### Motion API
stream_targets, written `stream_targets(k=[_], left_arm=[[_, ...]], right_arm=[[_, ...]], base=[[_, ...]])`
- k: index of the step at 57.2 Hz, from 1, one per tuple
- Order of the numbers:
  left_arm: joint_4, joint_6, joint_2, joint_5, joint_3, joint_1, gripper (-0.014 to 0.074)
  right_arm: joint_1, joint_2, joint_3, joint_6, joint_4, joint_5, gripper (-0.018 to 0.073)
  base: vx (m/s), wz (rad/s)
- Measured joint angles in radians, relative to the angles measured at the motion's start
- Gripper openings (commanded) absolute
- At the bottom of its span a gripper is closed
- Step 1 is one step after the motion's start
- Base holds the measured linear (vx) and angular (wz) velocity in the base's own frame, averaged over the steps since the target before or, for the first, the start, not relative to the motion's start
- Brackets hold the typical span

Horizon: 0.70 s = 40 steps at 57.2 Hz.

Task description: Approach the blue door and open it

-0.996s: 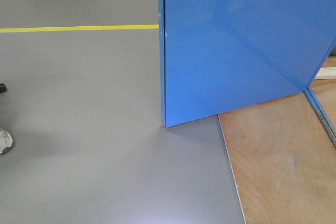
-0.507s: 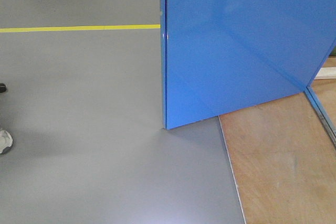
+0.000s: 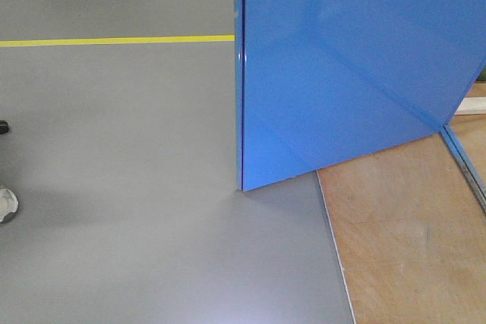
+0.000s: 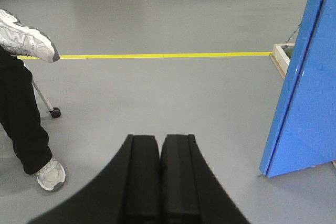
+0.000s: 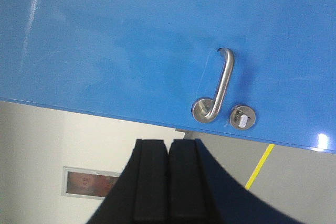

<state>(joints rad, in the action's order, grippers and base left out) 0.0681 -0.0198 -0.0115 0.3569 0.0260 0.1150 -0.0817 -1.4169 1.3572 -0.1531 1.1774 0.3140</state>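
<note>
Two grippers clenched empty, left gripper point(image 4: 159, 148) over grey floor point(image 4: 157, 87), right gripper point(image 5: 168, 150) before blue door point(image 5: 105, 40) (lever handle point(image 5: 223, 85) untouched)

Apparently open floor point(image 3: 114, 187) left of blue door point(image 3: 342, 73)

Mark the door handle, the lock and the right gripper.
handle point(image 5: 223, 85), right wrist view, middle of the steel lever.
lock point(image 5: 242, 117), right wrist view, centre of the round plate.
right gripper point(image 5: 168, 148), right wrist view, between the closed fingertips.
</note>
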Motion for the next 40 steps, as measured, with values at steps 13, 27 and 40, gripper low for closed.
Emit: stream_targets(k=[13, 27, 40], left_arm=[[0.0, 0.0, 0.0, 0.0, 0.0, 0.0, 0.0073], [0.0, 0.0, 0.0, 0.0, 0.0, 0.0, 0.0073], [0.0, 0.0, 0.0, 0.0, 0.0, 0.0, 0.0073]], right_arm=[[0.0, 0.0, 0.0, 0.0, 0.001, 0.0, 0.0008], [0.0, 0.0, 0.0, 0.0, 0.001, 0.0, 0.0008], [0.0, 0.0, 0.0, 0.001, 0.001, -0.001, 0.0008]], base=[[0.0, 0.0], [0.0, 0.01], [0.01, 0.03]])
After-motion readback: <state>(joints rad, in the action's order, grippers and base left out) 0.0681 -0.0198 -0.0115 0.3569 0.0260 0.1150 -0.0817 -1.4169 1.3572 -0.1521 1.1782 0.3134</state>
